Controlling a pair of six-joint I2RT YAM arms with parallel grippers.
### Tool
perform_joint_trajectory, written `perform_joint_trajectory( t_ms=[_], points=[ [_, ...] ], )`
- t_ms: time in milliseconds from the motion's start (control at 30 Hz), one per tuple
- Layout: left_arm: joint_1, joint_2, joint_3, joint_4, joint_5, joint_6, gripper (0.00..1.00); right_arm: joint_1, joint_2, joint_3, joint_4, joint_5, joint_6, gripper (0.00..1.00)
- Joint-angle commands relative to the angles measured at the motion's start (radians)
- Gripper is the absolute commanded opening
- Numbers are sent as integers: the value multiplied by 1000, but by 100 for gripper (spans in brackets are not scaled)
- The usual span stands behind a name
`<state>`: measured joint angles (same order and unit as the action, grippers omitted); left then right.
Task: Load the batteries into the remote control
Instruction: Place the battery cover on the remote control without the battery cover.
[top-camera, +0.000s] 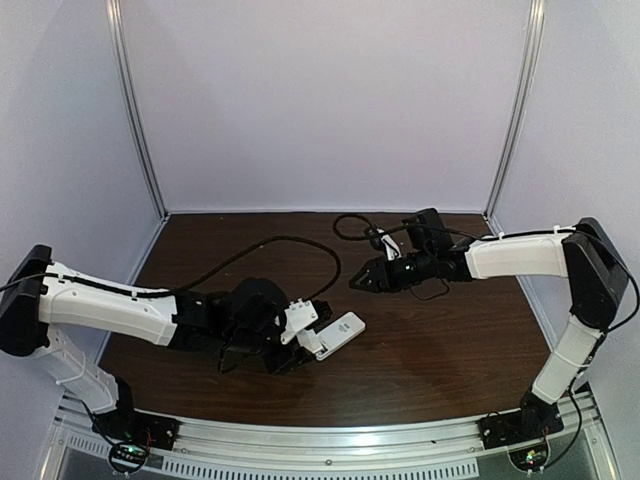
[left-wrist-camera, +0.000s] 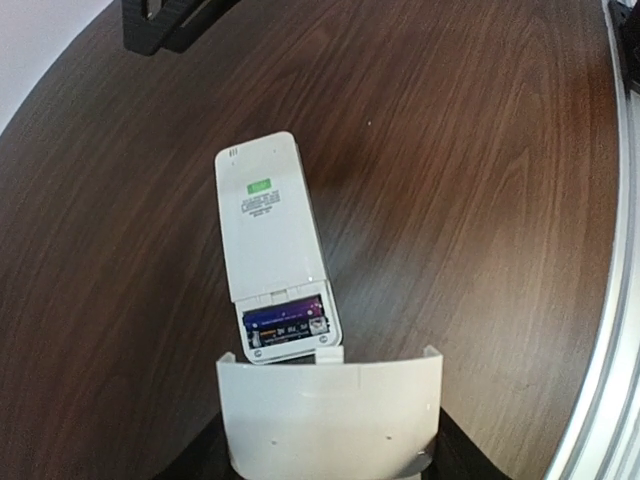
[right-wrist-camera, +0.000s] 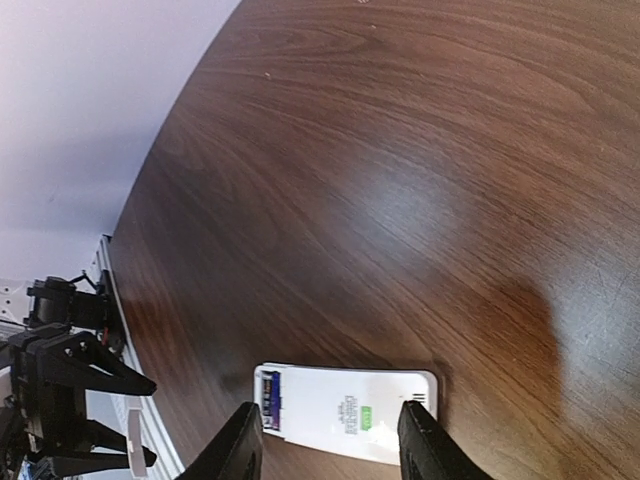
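The remote control (top-camera: 340, 333), a small flat white plastic handset, lies back-up on the dark wooden counter (top-camera: 440, 340), its compartment open with a purple-blue battery (left-wrist-camera: 285, 318) inside. My left hand (top-camera: 296, 332) is clamped on a plain white plastic cover slab (left-wrist-camera: 330, 405), just at that open end. My right hand (top-camera: 362, 281) hovers above the remote, fingers apart. A black cable (top-camera: 280, 238) loops well beyond.

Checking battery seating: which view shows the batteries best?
Left wrist: the batteries lie close up in the open remote control. Right wrist shows only a blue sliver; top external cannot resolve them.
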<state>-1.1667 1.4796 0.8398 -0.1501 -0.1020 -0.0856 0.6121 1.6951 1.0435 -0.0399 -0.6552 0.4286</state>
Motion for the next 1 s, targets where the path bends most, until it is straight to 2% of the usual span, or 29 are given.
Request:
perform_joint_trajectory(
  t_ms=[0,167,333,533,967],
  points=[
    [32,58,5,28,13,-135,41,0,72,37,-64,76,-72,47],
    [70,117,12,47,71,-160,41,-25,118,50,-83,101,-106,46],
    [107,159,17,80,152,-153,41,-29,157,32,-21,43,-74,46],
    [133,215,46,77,222,-131,41,-14,205,16,36,-7,-56,40],
    [170,305,136,7,206,-71,41,16,214,-49,66,-3,-53,35]
  ],
)
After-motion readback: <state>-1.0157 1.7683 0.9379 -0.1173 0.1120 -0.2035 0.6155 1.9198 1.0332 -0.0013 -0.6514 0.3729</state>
